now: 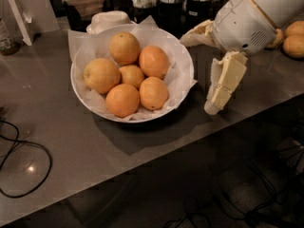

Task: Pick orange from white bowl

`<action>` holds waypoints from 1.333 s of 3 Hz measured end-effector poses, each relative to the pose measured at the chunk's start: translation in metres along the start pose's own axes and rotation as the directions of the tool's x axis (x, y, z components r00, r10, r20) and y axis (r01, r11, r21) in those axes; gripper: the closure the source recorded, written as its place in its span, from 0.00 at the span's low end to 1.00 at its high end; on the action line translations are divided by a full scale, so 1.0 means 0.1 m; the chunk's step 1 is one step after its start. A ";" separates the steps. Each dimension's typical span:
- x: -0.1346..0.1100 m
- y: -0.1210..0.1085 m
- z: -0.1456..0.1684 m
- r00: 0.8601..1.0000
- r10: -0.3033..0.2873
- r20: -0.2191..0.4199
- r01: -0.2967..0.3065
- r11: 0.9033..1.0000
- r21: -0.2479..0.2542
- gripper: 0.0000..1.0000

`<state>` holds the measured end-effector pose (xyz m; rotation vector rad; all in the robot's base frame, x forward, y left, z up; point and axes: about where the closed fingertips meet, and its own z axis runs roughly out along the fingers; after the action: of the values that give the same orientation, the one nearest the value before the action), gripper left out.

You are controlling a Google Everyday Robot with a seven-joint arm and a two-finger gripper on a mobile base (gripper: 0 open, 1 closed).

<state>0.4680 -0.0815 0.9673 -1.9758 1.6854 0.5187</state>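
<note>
Orange (pixel 124 48) is my target, and I have not reached it. My end effector (pixel 197 75) hangs just beside the right rim of the white bowl (pixel 80 96), above the worktop (pixel 71 151). Its two cream fingers (pixel 223 82) are spread wide apart. They hold nothing and touch nothing, though the upper one points in over the crinkled paper lining (pixel 183 63).

I judge this to be the approach step, with no grasp begun. The fruit I take to be mine is the large yellow-orange one at the back of the bowl. It sits on the paper, pressed against its neighbours in a pile of six, and two deeper-coloured ones lie between it and me.

The next move calls for carrying the spread fingers up and over the rim. I would then lower them so that one goes down on each side of that fruit. The gaps in the pile are narrow, so a finger could nudge a neighbour or snag the paper.

A small white lidded dish (pixel 109 20) stands behind the bowl.
</note>
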 end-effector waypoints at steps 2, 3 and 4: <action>-0.91 -0.45 0.47 0.972 -0.230 0.056 0.228 0.973 0.031 0.00; -1.04 -0.61 0.58 0.965 -0.254 0.067 0.253 0.967 0.030 0.00; -1.27 -1.09 0.75 0.953 -0.301 0.026 0.300 0.954 0.017 0.00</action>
<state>0.5561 0.0768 0.9926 -2.1531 1.3316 0.4200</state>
